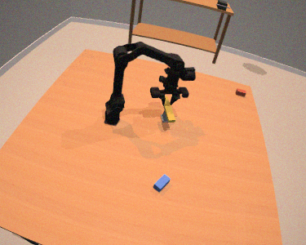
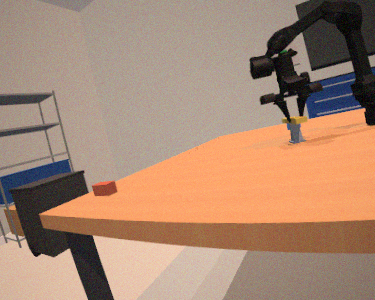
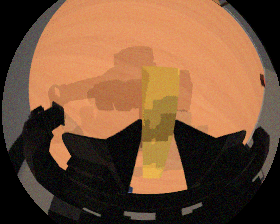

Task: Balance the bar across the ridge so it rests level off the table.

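The yellow bar [image 1: 170, 115] [image 2: 295, 120] [image 3: 161, 82] lies across the top of the grey-blue ridge [image 1: 165, 118] [image 2: 295, 134], clear of the table. It looks about level in the exterior view. My gripper [image 1: 168, 103] [image 2: 295, 118] [image 3: 158, 123] points down at the bar, with one fingertip on each side of it. The fingers are parted slightly wider than the bar, close beside its sides. Any gap is too small to make out. In the wrist view the bar hides most of the ridge.
A blue block [image 1: 161, 183] lies on the table [image 1: 91, 180] [image 2: 212, 195] toward the front in the top view. A red block [image 1: 241, 92] [image 2: 104, 188] [image 3: 262, 80] lies near a table corner. A shelf unit [image 1: 175, 37] stands beyond the table.
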Available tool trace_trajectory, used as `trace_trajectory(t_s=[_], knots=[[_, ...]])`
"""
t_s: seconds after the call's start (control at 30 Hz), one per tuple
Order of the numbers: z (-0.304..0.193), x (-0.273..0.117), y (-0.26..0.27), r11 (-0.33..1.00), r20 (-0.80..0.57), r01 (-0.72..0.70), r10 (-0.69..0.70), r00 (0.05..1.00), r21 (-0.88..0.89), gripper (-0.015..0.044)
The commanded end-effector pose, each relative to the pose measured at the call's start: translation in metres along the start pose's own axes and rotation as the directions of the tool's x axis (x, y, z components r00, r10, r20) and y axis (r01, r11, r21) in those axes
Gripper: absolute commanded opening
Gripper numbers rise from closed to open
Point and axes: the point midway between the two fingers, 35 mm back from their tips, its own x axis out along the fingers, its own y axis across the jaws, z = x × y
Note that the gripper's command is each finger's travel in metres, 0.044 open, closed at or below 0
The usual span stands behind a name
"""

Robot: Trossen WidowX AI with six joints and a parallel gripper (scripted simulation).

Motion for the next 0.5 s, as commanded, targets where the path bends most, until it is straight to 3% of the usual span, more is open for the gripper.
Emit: trace_trajectory(t_s=[0.0,0.4,0.47], knots=[[0.0000,0.0000,0.0000,1.000,0.000,0.000,0.000,1.000,0.000,0.0173],[0.0000,0.0000,0.0000,1.000,0.000,0.000,0.000,1.000,0.000,0.0185],[0.0000,0.0000,0.0000,1.000,0.000,0.000,0.000,1.000,0.000,0.0238]])
